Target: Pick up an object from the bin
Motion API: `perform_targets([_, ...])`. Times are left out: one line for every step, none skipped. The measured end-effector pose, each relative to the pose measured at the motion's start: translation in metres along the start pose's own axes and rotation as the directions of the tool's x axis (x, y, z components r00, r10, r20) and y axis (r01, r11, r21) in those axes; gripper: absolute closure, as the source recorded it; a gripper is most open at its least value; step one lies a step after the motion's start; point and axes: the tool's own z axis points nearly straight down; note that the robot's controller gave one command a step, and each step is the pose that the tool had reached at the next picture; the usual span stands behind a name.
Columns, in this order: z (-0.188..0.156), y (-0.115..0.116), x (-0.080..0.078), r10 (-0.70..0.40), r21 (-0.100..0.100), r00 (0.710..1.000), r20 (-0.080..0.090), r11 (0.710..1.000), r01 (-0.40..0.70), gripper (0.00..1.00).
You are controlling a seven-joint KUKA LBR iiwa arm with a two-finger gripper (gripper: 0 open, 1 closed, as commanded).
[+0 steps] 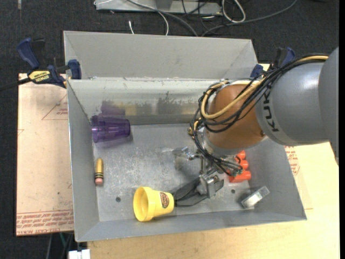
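My pincer (209, 183) hangs low over the floor of the bin (161, 99), right of middle and toward the front edge. I cannot tell whether it is spread or pressed together. Its dark, flat, elongated fingers reach left near the front edge. Their left end meets a yellow cup (151, 203) lying on its side. Just right of my pincer lies an orange piece (241, 169), and toward the front right corner 1 small grey block (254, 197). A purple cup (110, 129) lies at the back left, and a crayon (98, 171) by the left wall.
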Motion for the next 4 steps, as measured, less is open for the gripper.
perform_targets([0.001,-0.013,0.015,-0.118,-0.001,0.993,0.003,0.993,0.118,0.00])
perform_targets([0.002,-0.007,0.014,0.123,0.002,0.992,0.000,0.992,-0.123,0.00])
perform_targets([0.003,-0.028,0.044,0.087,0.000,0.996,0.009,0.996,-0.087,0.00])
perform_targets([0.002,-0.048,0.056,0.186,-0.002,0.983,0.011,0.983,-0.186,0.00])
